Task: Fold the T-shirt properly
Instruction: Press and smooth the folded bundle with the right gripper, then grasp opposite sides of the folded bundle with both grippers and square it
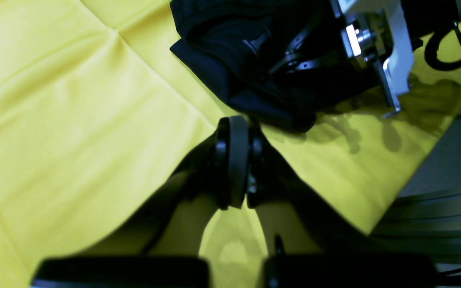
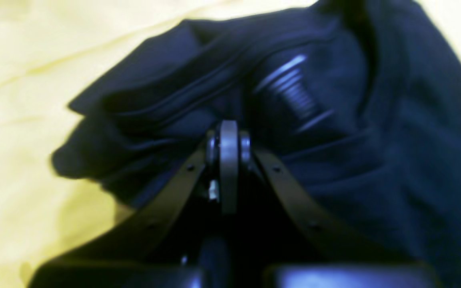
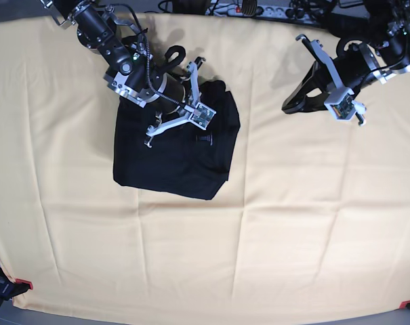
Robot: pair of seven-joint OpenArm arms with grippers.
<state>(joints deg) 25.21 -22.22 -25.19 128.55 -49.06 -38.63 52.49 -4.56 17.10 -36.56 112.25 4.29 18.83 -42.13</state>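
Observation:
The black T-shirt lies as a roughly square bundle on the pale yellow cloth, left of centre. My right gripper is above its upper right part. In the right wrist view the jaws of that gripper are pressed together, and folds of the T-shirt lie below the tips. A pale striped mark shows on the fabric just beyond. My left gripper hangs shut and empty over bare cloth at the upper right. In the left wrist view the gripper is just short of the T-shirt's edge.
The yellow cloth covers the whole table and has creases. Its edge drops off near my left gripper, with grey floor beyond. The right arm's wrist is over the shirt. Red clamps hold the front corners. Cables lie at the back.

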